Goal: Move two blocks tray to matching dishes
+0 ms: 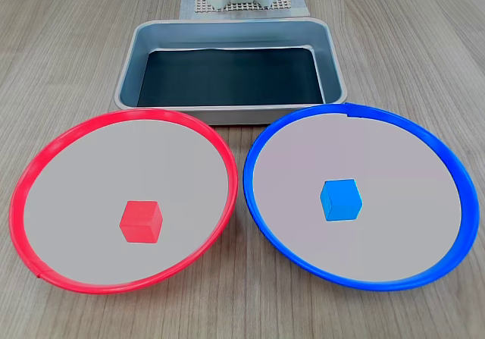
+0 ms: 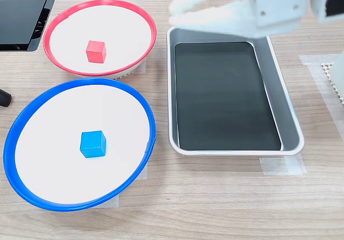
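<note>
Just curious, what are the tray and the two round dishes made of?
The tray looks like brushed metal: silver-grey, dull sheen, with a matte black liner. The red-rimmed dish and blue-rimmed dish look like smooth plastic, with glossy coloured rims and flat pale centres.

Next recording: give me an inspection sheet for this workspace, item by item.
Surface: wood-grain table.
Job's things: red block lies in the red-rimmed dish; blue block lies in the blue-rimmed dish; tray holds no blocks.
Clutter: white mesh mat behind the tray; tape by the tray's corner.
Gripper: white gripper blurred above the tray's far end in a fixed view, holding nothing visible; jaws shut.
Cables: nothing seen.
Surroundings: dark panel at the table edge.
</note>
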Controlling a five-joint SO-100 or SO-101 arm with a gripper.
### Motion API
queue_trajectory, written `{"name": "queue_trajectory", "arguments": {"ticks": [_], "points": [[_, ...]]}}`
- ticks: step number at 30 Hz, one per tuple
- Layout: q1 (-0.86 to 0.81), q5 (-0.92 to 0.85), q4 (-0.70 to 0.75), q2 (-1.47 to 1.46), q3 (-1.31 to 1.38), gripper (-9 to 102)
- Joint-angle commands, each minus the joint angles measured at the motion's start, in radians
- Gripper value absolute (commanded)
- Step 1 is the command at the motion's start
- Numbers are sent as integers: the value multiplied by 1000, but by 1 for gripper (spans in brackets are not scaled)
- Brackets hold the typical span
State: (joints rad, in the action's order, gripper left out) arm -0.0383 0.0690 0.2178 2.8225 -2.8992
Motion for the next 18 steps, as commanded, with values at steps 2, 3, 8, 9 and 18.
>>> {"name": "queue_trajectory", "arguments": {"ticks": [2, 3, 8, 9, 18], "points": [[-9, 0, 302, 258, -123, -1], [-9, 8, 396, 304, -123, -1], [-17, 9, 767, 500, -124, 0], [-26, 17, 775, 506, -124, 0], [-9, -3, 778, 506, -124, 0]]}}
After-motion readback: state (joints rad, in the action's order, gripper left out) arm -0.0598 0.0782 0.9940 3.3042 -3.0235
